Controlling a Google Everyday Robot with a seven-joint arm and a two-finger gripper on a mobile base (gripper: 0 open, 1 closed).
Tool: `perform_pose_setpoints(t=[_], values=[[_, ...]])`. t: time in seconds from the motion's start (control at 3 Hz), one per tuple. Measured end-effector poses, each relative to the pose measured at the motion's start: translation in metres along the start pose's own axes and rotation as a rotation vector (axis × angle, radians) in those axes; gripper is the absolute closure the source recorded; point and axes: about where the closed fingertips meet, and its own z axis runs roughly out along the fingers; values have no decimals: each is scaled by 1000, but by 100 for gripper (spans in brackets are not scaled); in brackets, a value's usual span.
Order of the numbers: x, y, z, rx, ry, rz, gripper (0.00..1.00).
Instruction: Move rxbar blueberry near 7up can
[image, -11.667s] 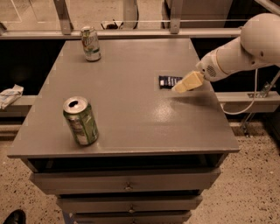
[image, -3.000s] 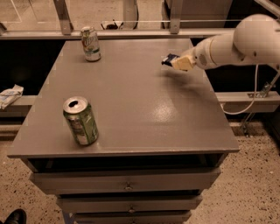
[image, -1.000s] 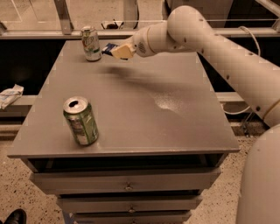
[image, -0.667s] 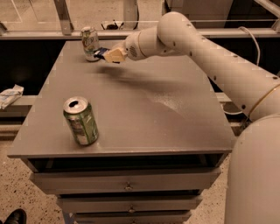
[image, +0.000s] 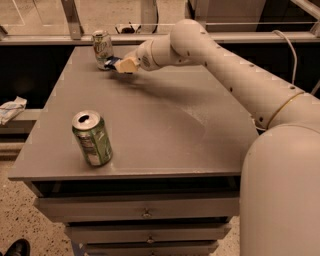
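Blue rxbar blueberry (image: 111, 62) | held in end effector (image: 121, 65) | beside 7up can (image: 102, 48)

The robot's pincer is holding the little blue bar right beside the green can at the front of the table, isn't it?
Not quite. The pincer does hold the rxbar blueberry, but beside the 7up can at the back of the table, not the green can at the front. The camera view shows it.

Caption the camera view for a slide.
The gripper holds the rxbar blueberry beside the 7up can at the far table edge.
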Motion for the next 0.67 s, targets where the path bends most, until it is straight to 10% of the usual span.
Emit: perform_pose_setpoints(t=[0.67], values=[[2, -11, 9, 13, -5, 6, 13]])
